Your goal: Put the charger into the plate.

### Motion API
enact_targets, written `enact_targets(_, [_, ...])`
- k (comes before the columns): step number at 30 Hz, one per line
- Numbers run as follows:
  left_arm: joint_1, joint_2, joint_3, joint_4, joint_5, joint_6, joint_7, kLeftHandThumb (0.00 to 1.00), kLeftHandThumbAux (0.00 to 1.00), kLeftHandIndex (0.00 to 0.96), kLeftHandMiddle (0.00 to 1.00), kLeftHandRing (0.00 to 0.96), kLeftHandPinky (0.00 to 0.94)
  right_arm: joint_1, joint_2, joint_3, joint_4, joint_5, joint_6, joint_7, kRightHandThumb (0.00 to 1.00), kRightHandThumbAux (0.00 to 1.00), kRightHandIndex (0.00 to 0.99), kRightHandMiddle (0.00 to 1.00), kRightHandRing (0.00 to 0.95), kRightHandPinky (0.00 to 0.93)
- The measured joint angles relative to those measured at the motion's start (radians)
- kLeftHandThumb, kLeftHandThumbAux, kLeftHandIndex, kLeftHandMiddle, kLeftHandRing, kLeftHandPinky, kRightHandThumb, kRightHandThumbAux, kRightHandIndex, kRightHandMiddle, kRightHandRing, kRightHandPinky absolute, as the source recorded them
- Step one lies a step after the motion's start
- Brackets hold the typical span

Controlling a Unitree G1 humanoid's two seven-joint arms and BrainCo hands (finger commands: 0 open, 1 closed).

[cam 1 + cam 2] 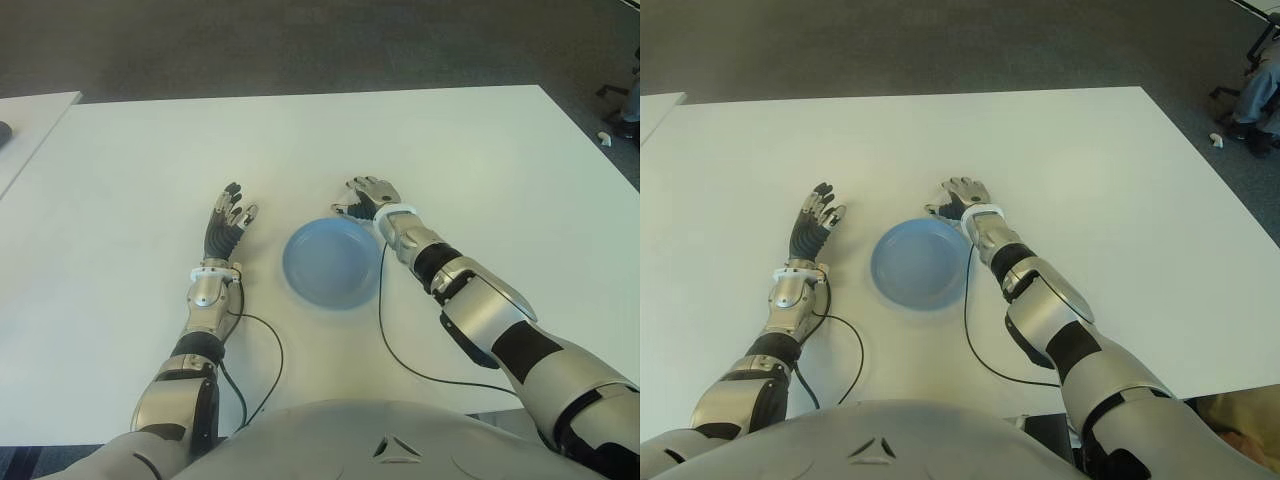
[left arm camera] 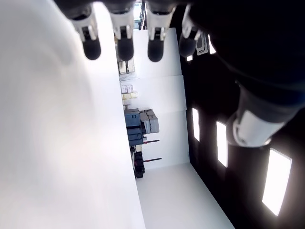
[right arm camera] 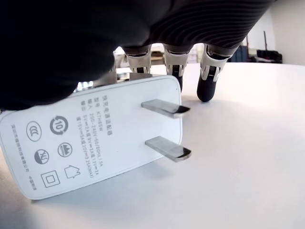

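The white charger (image 3: 90,143) with two metal prongs shows tilted under my right palm, its lower edge at the white table (image 1: 450,150). My right hand (image 1: 362,200) sits just past the far rim of the blue plate (image 1: 300,280), open over the charger with fingertips (image 3: 208,86) reaching down to the table behind it. The eye views hide the charger beneath that hand. My left hand (image 1: 228,225) shows on the table left of the plate, fingers (image 2: 125,43) stretched out and holding nothing.
A black cable (image 1: 385,320) loops from my right wrist past the plate's right side; another cable (image 1: 270,360) curls by my left forearm. A second table (image 1: 30,120) stands at the far left. A seated person (image 1: 1255,90) is off the far right corner.
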Motion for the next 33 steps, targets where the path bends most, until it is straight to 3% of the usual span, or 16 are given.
enact_targets(33, [0.000,-0.002,-0.003,-0.002,0.008,-0.001,0.000,0.041,0.583,0.020,0.075,0.067,0.049,0.004,-0.059,0.017,0.017,-0.010,-0.066,-0.054,0.393,0.135,0.000,0.000,0.000,0.000])
